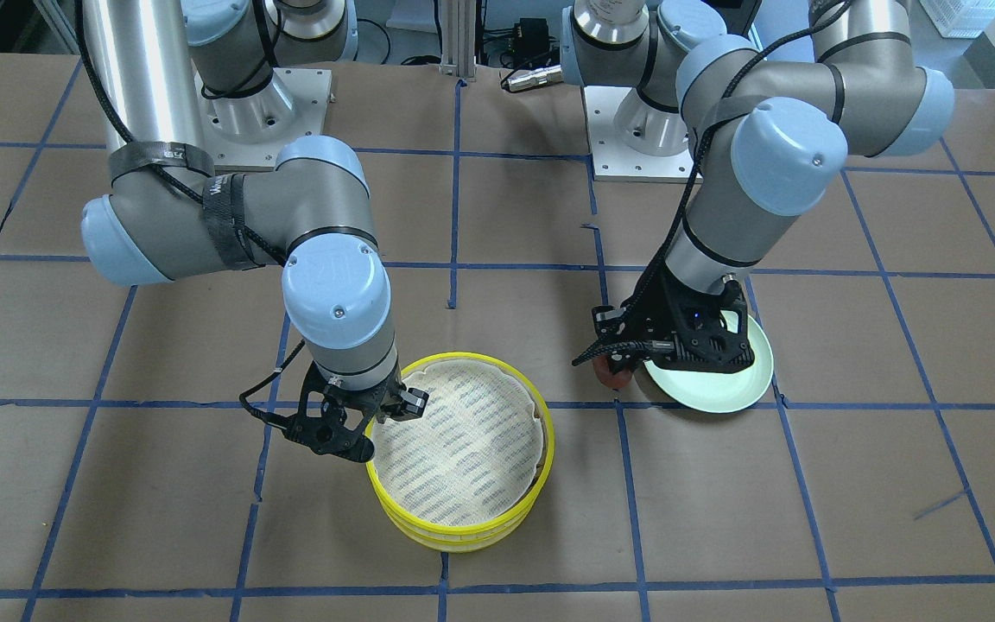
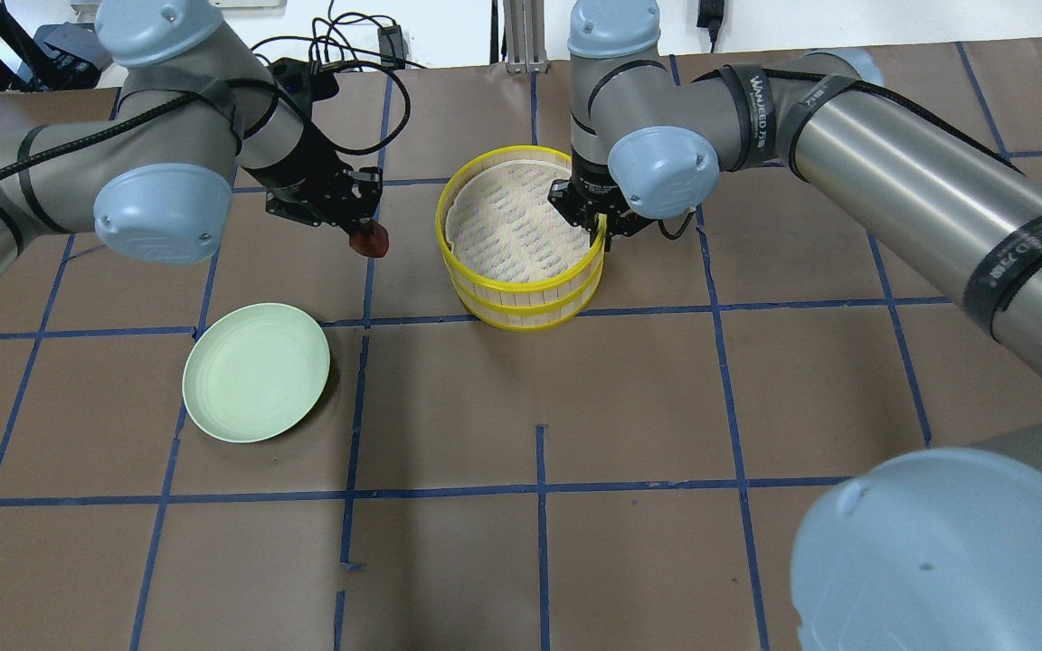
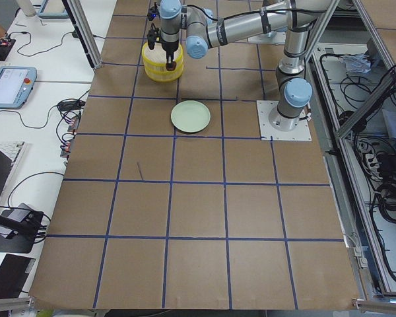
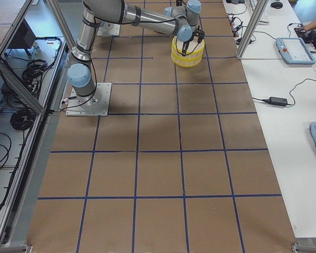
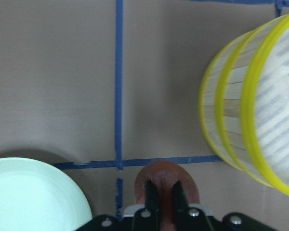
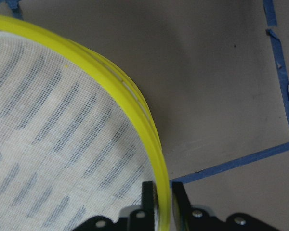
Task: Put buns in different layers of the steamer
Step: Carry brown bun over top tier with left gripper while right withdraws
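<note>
Left arm bent low over the table, left gripper [image 2: 364, 231] pointing down, pinching the reddish-brown bun [image 5: 166, 173], right arm stretched forward, right gripper [image 2: 600, 237] pointing down, clamped across the top steamer layer [image 6: 151, 144] rim.

Robotics lab: tape-gridded table [image 3: 198, 218], teach pendant [image 3: 10, 86], cabled side bench [image 4: 284, 121], aluminium framing [image 3: 84, 33].

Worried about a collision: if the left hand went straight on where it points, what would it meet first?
Likely bare table, between plate and steamer stack; the reddish-brown bun in the left hand would land first.
</note>
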You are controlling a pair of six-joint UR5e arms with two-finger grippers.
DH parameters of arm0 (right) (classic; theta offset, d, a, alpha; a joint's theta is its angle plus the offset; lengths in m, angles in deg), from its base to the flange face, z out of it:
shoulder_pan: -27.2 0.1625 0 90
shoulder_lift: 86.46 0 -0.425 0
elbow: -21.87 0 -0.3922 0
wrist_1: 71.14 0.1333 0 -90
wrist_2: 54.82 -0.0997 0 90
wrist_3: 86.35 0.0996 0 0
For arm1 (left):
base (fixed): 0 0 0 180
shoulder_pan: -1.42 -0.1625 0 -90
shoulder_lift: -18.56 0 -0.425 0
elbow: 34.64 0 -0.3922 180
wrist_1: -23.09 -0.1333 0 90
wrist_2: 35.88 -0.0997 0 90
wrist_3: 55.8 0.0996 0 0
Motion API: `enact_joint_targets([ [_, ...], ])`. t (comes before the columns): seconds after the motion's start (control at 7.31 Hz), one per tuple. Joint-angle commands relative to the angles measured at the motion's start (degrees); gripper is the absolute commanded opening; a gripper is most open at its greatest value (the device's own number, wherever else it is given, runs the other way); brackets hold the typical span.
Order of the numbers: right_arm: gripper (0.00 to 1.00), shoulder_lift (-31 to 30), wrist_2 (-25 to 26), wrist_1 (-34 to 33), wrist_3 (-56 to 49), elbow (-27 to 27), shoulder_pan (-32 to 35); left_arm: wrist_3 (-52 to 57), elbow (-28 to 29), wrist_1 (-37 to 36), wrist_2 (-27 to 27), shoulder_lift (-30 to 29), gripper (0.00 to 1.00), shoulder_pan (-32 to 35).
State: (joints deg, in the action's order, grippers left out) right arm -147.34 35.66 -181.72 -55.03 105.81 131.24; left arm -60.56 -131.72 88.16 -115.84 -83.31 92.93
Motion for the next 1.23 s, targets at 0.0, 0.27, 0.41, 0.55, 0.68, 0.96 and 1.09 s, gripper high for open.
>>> enact_joint_targets([
  [0.0,1.00,-0.3,-0.8,-0.2,-0.7,-0.4,-0.1,-3.8,1.3,0.0,4.6,-0.3,0.01,1.4],
  [0.27,1.00,-3.3,-3.4,0.5,-5.1,-1.0,-2.4,-5.2,1.2,-2.4,6.8,-1.8,0.01,1.7],
  [0.41,1.00,-7.3,-4.9,5.1,-9.3,-1.2,-5.9,-8.3,1.1,-6.7,11.0,-4.1,0.01,1.9],
  [0.55,1.00,-10.9,-4.9,11.2,-16.1,-1.8,-9.6,-10.9,1.3,-10.6,12.1,-6.5,0.01,3.2],
  [0.68,1.00,-14.2,-4.2,16.3,-22.1,-2.5,-12.9,-13.0,1.6,-11.8,12.0,-7.2,0.31,5.1],
  [0.96,1.00,-19.7,-1.4,25.4,-29.8,-4.1,-18.0,-14.2,1.6,-11.6,12.0,-7.3,1.00,5.6],
  [1.09,1.00,-20.7,-1.3,26.1,-30.3,-3.9,-18.3,-13.9,1.7,-11.7,11.9,-7.2,1.00,5.6],
])
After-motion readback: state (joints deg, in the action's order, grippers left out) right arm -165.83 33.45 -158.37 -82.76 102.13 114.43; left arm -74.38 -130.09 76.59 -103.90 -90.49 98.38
